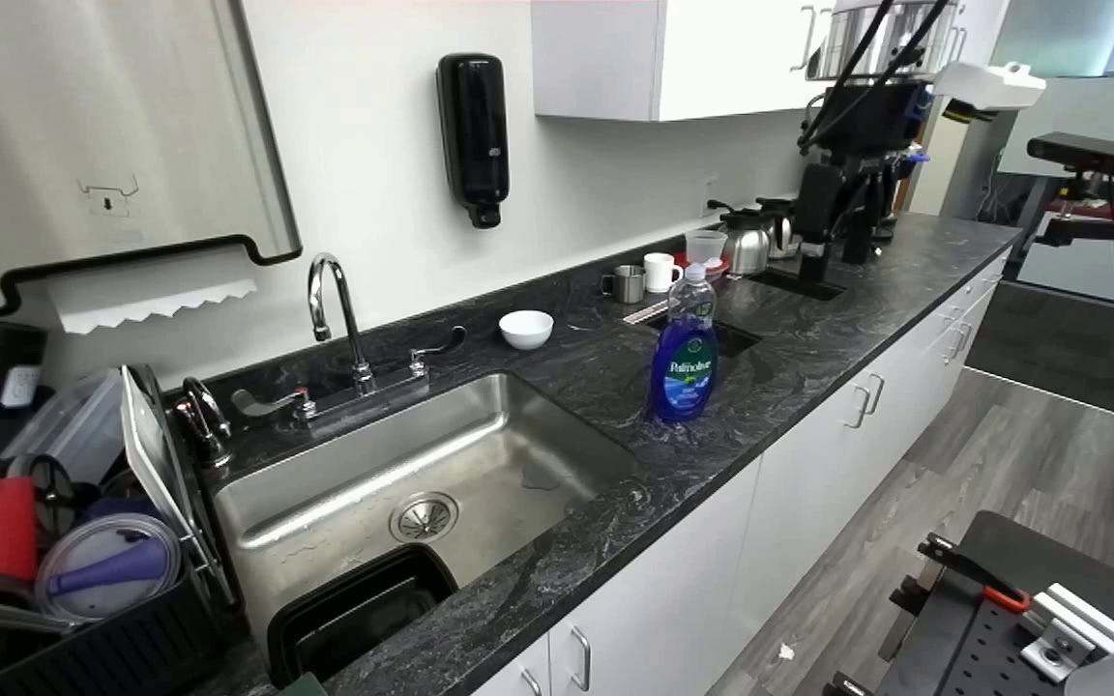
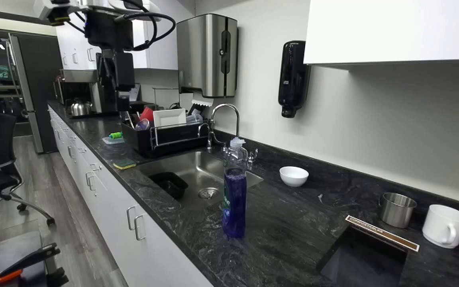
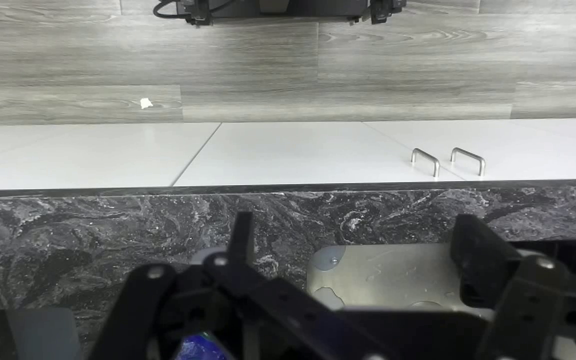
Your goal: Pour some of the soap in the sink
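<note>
The soap bottle (image 1: 685, 372) holds blue liquid and stands upright on the dark counter beside the sink. It also shows in an exterior view (image 2: 234, 199), with a pale cap on top. In the wrist view only a blue piece of it (image 3: 198, 348) shows, the rest hidden behind a finger. The steel sink (image 1: 499, 474) has a round drain and a black tub inside; it shows between my fingers in the wrist view (image 3: 403, 272). My gripper (image 3: 355, 225) is open and empty, fingers wide apart, apart from the bottle. It points down in both exterior views (image 1: 835, 259) (image 2: 123, 104).
A chrome faucet (image 1: 349, 319) stands behind the sink. A loaded black dish rack (image 2: 134, 137) is at its far end. A white bowl (image 1: 526, 330), metal cup (image 1: 627, 284) and white mug (image 1: 659, 273) stand along the wall. A cut-out bin opening (image 2: 367, 255) lies beyond the bottle.
</note>
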